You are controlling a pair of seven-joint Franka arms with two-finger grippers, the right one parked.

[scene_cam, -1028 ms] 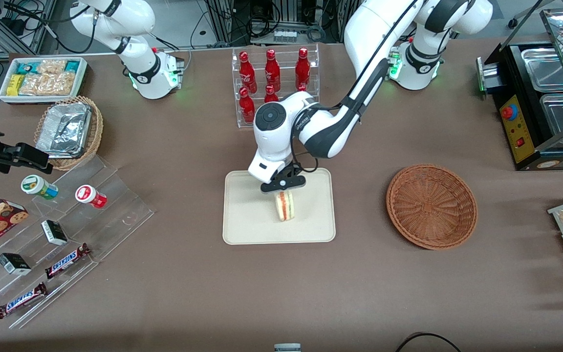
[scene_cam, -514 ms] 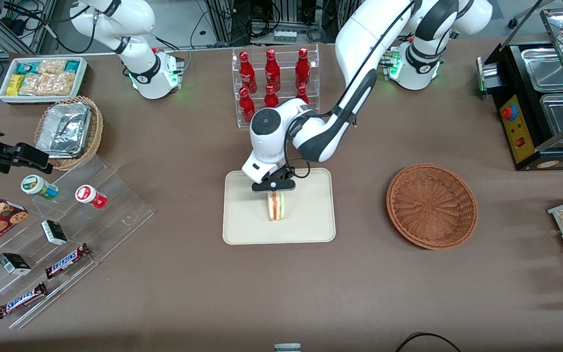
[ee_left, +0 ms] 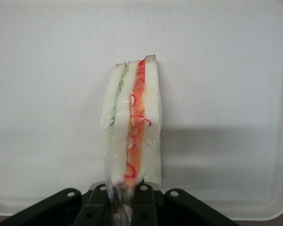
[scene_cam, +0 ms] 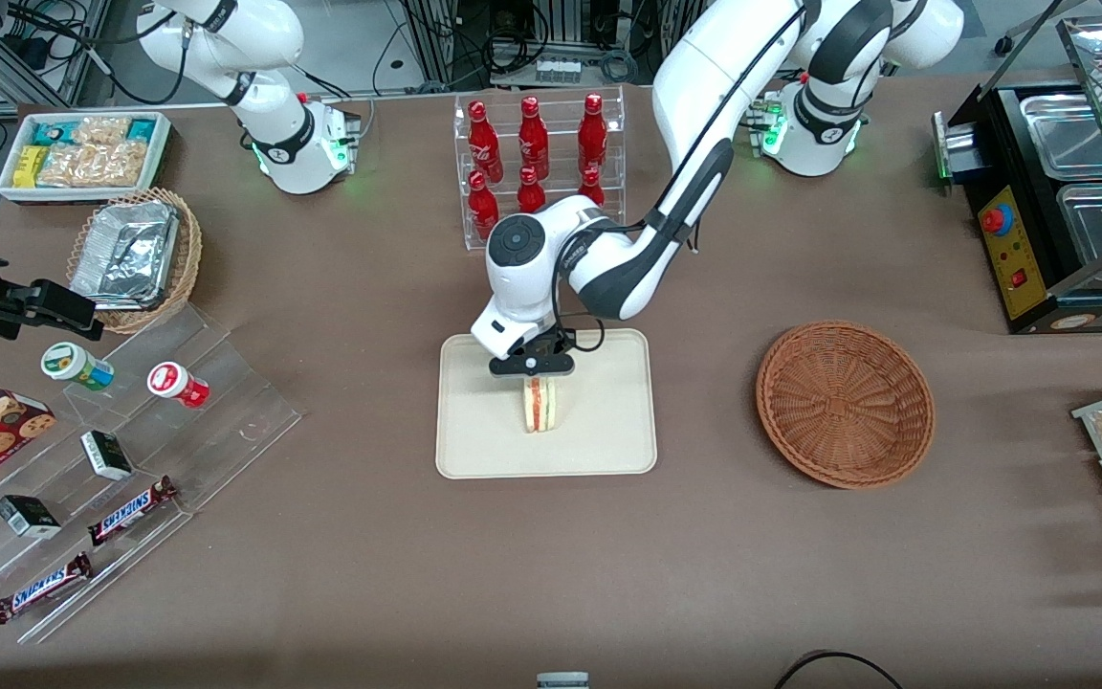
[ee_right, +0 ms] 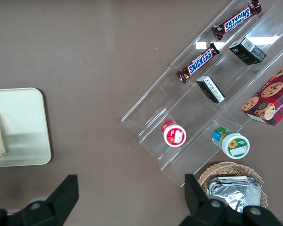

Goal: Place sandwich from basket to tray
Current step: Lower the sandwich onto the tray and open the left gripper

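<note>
At frame centre the sandwich (scene_cam: 539, 406) stands on the tray (scene_cam: 608, 421) under the claw (scene_cam: 534, 375), the basket (scene_cam: 845, 404) lies right of them on the surface (scene_cam: 551, 565)

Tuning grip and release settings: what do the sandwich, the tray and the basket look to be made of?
Sandwich: soft white bread in glossy clear film, creased where the hand pinches it shut, over the tray.
Tray: smooth matte cream, probably plastic or moulded fibre; uniform, low rounded rim.
Basket: reddish-brown woven wicker, or plastic imitation; weave visible.

A robotics lab staged as a snack shop — cable-strewn equipment racks (scene_cam: 532, 38), stocked acrylic display steps (scene_cam: 121, 450).
</note>
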